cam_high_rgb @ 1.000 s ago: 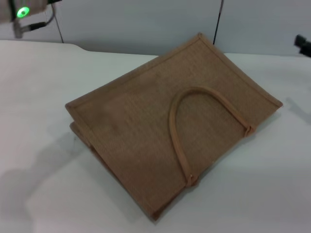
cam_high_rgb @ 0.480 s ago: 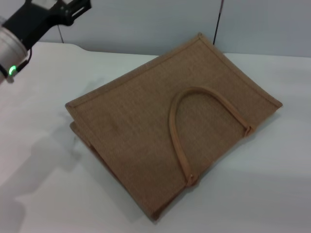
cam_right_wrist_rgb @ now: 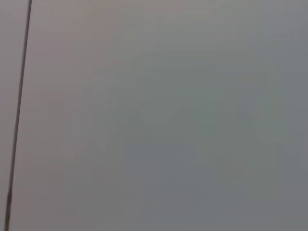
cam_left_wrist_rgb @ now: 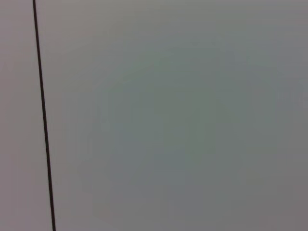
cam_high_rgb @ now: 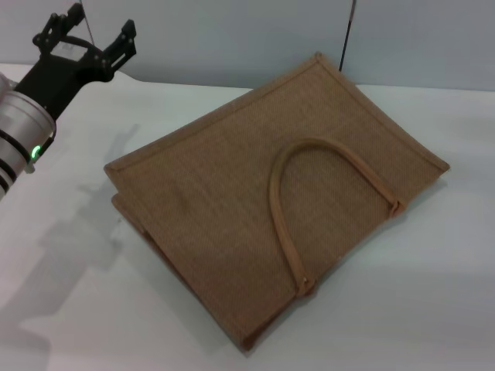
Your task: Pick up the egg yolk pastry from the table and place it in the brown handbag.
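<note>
The brown handbag lies flat on the white table, its tan loop handle on top. My left gripper is open and empty, held above the table's far left, to the left of the bag and apart from it. The egg yolk pastry is not visible in any view. My right gripper is out of view. Both wrist views show only a plain grey wall with a thin dark line.
A grey wall runs behind the table's far edge. The left arm's shadow falls on the table left of the bag.
My left arm has swung in from the top left corner, down and to the right, and its gripper now shows with fingers spread. The right arm's tip at the far right edge has left the view.
</note>
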Tool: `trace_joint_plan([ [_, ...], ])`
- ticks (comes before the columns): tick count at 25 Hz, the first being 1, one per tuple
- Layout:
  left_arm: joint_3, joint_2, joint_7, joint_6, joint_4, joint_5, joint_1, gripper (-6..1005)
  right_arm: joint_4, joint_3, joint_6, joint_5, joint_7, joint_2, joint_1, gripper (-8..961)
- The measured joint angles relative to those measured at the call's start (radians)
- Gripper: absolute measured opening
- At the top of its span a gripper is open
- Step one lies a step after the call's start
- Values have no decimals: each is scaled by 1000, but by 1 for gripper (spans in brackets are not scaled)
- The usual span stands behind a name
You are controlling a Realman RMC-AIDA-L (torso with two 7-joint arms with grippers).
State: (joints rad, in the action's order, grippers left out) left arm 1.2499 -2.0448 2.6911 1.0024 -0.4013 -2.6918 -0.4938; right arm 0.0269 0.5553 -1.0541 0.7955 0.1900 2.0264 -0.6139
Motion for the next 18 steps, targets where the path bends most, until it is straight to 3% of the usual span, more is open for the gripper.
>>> trace_joint_plan([
  [12, -12, 2, 61, 9, 129, -23, -53, 878, 4, 1, 95, 2, -3, -2, -27, 863],
  [18, -13, 3, 144, 18, 213, -91, -87, 878, 14, -1, 208, -3, -9, -3, -52, 863],
])
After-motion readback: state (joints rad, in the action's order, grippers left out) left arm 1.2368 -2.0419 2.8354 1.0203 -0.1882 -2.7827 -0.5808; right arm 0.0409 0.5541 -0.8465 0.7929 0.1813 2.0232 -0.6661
